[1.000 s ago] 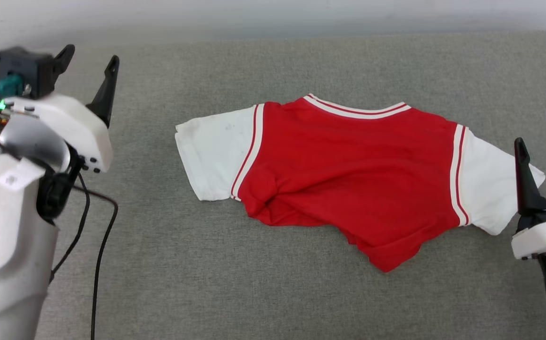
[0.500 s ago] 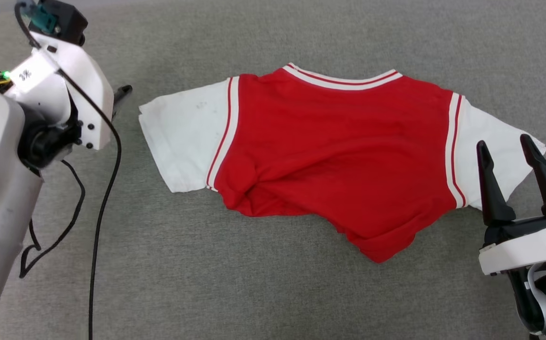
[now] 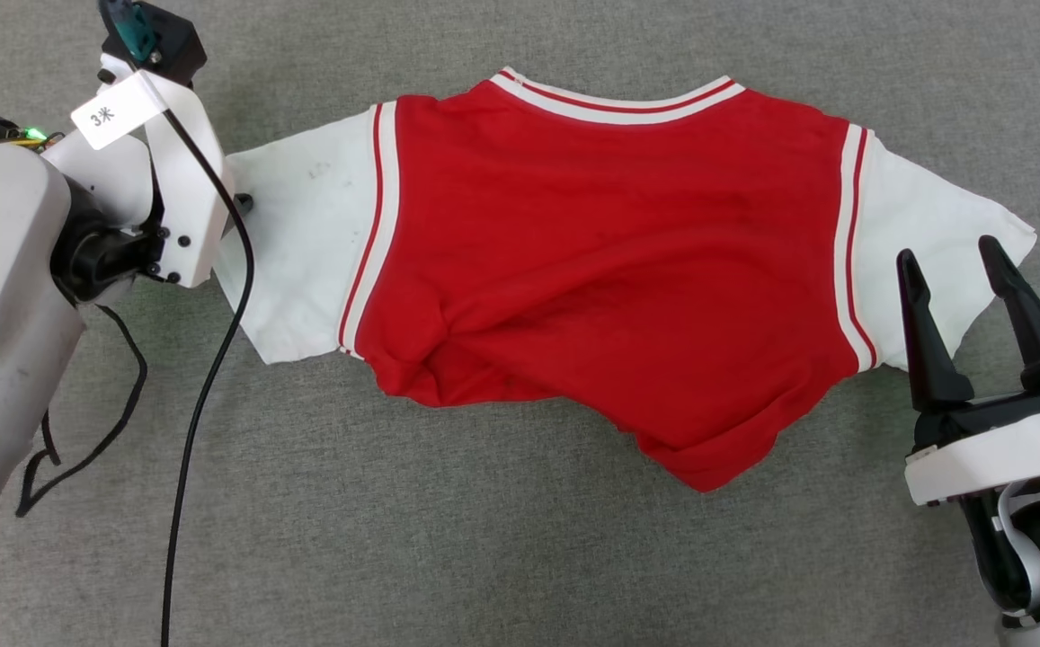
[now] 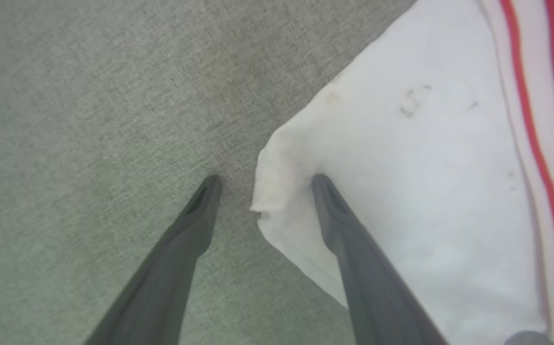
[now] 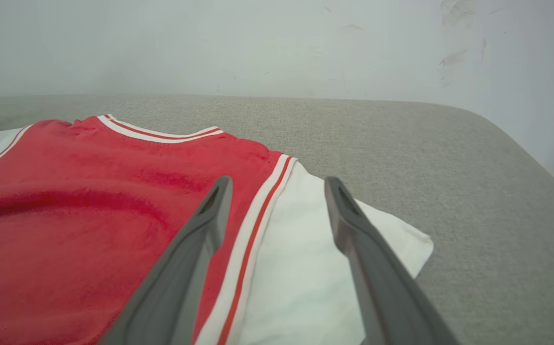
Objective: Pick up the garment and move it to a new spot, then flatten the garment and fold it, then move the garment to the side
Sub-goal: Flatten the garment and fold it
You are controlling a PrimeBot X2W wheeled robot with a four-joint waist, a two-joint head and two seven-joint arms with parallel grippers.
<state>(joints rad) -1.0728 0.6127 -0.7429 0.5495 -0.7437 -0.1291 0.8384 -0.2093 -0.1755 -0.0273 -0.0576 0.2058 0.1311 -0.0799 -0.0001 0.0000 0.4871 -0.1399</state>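
Pickup step, I'd say: red thin-fabric jersey with white sleeves (image 3: 600,252), left gripper (image 4: 262,182) open astride one sleeve edge, right gripper (image 3: 948,252) open near the other. Next: pinch, lift.

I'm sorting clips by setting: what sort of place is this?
Likely an indoor test room: a wide grey fabric-covered surface with a rounded edge, a bare scuffed pale wall behind it, and one red jersey laid out on it.

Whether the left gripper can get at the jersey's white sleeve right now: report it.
Probably yes. The left gripper hangs open at the white sleeve's edge, one finger over it, the other over the grey upholstery; nothing lies between.
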